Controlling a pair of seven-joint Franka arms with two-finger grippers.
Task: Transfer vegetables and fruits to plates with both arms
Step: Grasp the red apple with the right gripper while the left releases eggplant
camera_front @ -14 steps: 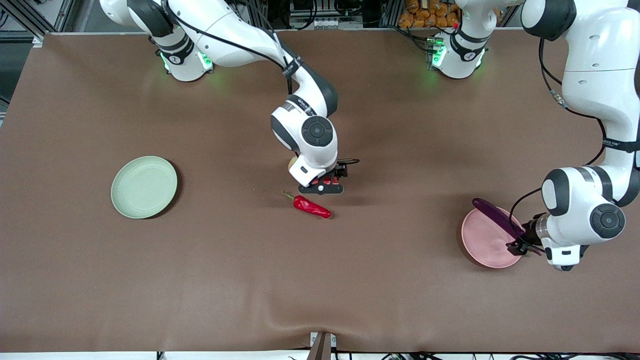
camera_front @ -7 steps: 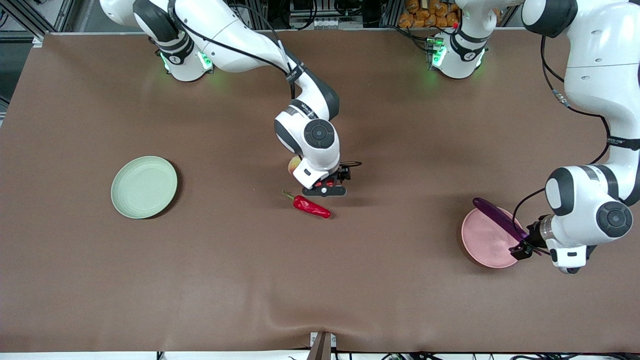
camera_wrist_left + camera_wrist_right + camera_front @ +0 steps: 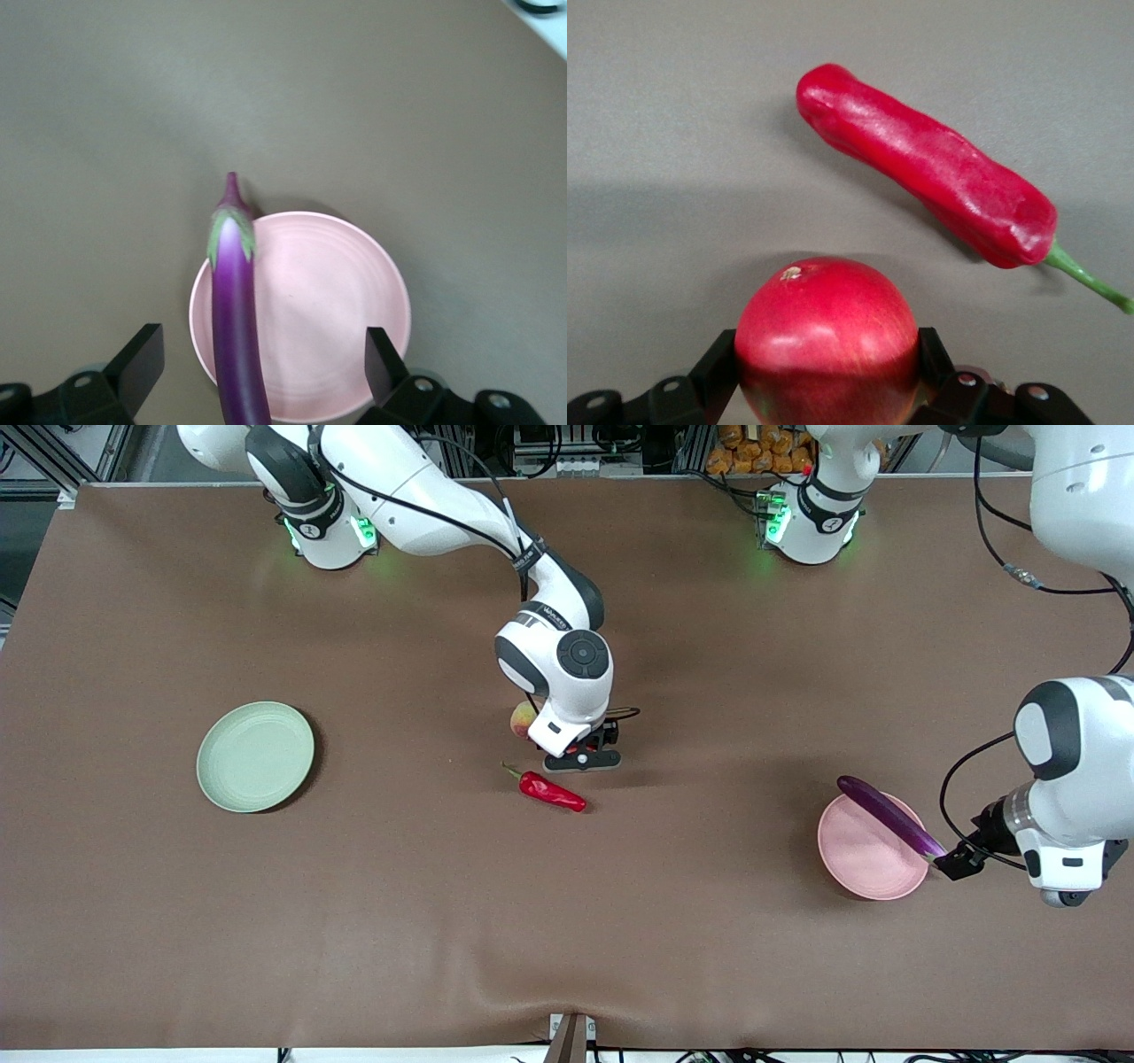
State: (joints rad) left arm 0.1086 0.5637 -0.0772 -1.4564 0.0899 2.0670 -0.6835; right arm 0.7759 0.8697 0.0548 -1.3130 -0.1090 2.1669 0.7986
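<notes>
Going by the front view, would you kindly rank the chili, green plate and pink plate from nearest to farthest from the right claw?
1. Chili, just camera-side of the right claw.
2. Pink plate, toward the left arm's end.
3. Green plate, toward the right arm's end.

- A brown cloth [image 3: 425, 921] covers the desk, rippled at the edge nearest the front camera.
- Metal framing [image 3: 53, 452] and dark equipment line the desk's top edge.
- Even, soft lighting.
</notes>
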